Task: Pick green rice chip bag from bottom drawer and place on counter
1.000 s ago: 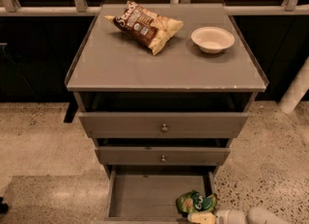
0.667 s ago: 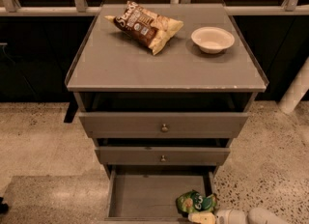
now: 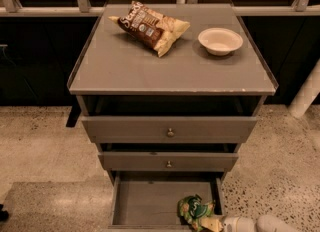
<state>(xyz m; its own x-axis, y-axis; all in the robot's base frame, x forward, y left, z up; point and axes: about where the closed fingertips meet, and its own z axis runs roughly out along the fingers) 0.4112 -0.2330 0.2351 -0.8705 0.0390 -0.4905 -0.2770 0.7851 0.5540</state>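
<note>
Green rice chip bag: lying in bottom drawer, front right corner. End effector: sitting against bag's right side; grip state, cannot tell. Advice: lifting straight up, clearing upper drawers, heading for tabletop.

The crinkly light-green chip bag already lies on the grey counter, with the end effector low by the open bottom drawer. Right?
No: the camera view shows the crinkly light-green chip bag inside the open grey bottom drawer, front right, with the end effector beside it.
</note>
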